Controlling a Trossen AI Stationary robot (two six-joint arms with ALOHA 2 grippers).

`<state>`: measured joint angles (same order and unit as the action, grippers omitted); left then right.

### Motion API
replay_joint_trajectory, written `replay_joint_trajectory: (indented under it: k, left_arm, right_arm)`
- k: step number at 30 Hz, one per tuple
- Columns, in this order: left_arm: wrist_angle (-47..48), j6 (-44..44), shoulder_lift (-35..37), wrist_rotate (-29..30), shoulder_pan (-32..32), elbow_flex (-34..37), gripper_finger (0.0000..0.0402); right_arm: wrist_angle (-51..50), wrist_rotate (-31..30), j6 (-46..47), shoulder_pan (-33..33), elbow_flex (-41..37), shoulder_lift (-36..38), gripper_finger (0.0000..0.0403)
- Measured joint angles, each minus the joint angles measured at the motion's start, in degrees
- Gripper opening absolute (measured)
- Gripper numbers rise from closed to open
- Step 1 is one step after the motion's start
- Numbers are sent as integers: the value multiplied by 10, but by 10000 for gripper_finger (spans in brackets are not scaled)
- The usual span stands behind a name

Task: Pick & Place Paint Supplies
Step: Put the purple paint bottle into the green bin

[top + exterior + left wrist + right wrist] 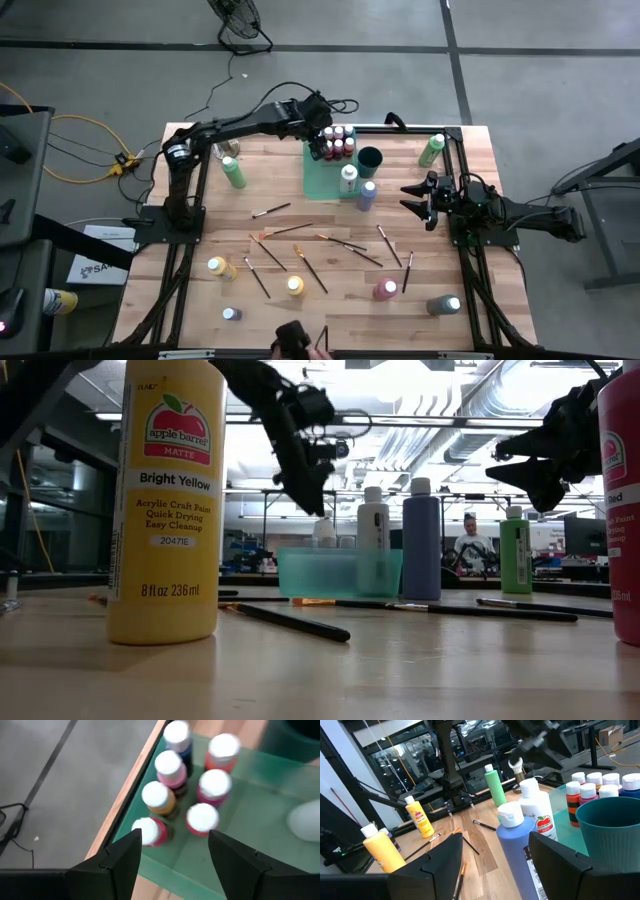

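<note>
Several small white-capped paint bottles (pixel 192 780) stand close together in a green tray (pixel 250 820) at the table's far side, also in the high view as the bottles (pixel 339 141) and the tray (pixel 322 175). My left gripper (pixel 172 855) hangs open just above the tray's corner and the nearest bottles, slanting down, touching nothing; in the high view it is the left gripper (pixel 320 148). Thin paintbrushes (pixel 300 230) lie scattered on the wooden table. My right gripper (pixel 420 200) waits open at the table's right side, level.
A dark teal cup (pixel 370 158) and a lavender bottle (pixel 367 195) stand by the tray, a white bottle in it. Larger bottles stand around: green (pixel 233 172), green (pixel 432 150), yellow (pixel 295 286), yellow (pixel 220 267), pink (pixel 385 290), grey (pixel 443 304).
</note>
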<state>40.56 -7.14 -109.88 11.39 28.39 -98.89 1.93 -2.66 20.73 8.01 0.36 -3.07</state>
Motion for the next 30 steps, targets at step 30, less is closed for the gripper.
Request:
replay_joint_trajectory:
  k: [30]
  left_arm:
    - [313,325,390,-15,-400,291,223]
  right_arm:
    - [0,0,0,0,0,0,223]
